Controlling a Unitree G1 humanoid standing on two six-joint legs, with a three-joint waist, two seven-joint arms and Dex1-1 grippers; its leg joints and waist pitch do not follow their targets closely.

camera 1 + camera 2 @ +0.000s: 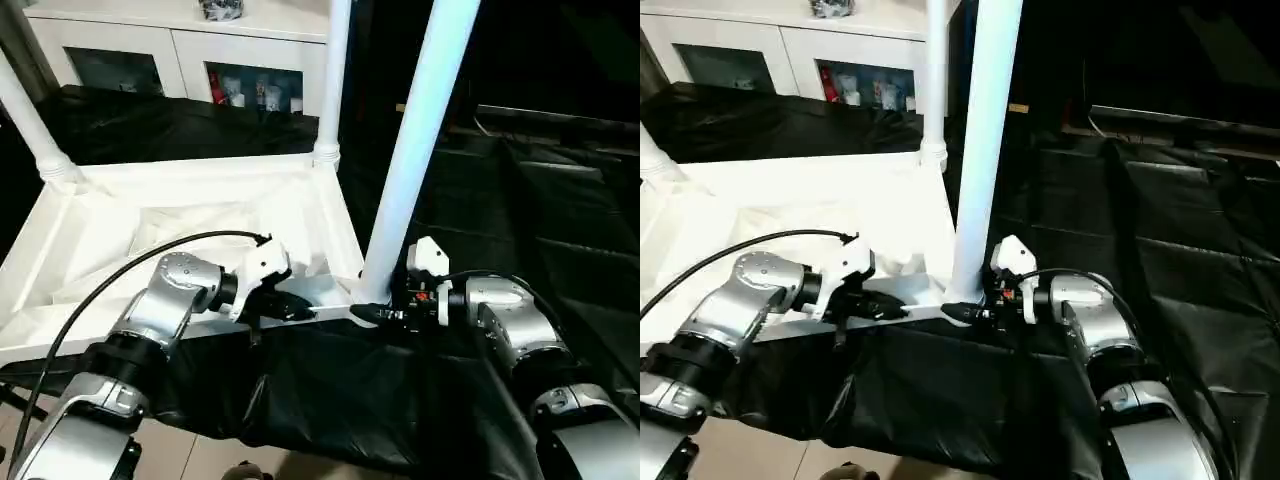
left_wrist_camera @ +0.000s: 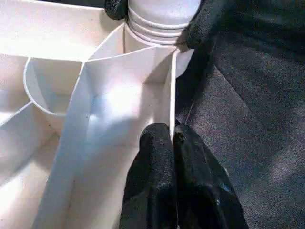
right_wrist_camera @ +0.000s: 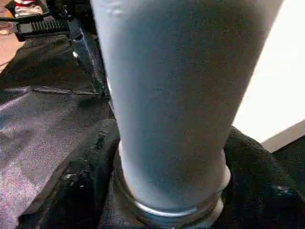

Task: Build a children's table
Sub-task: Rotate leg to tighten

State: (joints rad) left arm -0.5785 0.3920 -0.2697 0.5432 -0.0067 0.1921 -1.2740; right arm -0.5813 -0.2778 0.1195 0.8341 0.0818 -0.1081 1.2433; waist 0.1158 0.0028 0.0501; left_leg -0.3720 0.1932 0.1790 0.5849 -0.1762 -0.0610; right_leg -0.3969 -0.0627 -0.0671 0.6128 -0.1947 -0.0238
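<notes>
Both grippers are busy at the near right corner of the tabletop [image 1: 200, 215], which lies upside down on a black cloth [image 1: 330, 390] with its ribbed underside facing up. At that corner the right gripper [image 3: 167, 157] has its two black fingers [image 3: 81, 176] spread apart, one on each side of the bottom of a white leg [image 1: 420, 140], hugging it where it goes into the round corner socket. That leg stands up from the corner and leans a little to the right. The left gripper [image 2: 172, 138] has its fingers [image 2: 152, 181] pressed together on the thin edge wall of the tabletop, just beside the same corner. One finger is inside the wall and the other is outside, so the wall is pinched between them. In the left wrist view the ringed bottom of the leg sits in the corner socket, with the right gripper's black fingertips [image 2: 202, 24] on both sides of it. Another leg [image 1: 332, 80] stands at the far right corner of the tabletop. A third leg [image 1: 30, 125] stands at the far left corner and tilts to the left. Behind the tabletop, past more black cloth, is a white cabinet [image 1: 180, 40] with glass doors and small things inside. A black cable [image 1: 130, 265] curves over the left arm above the tabletop.
</notes>
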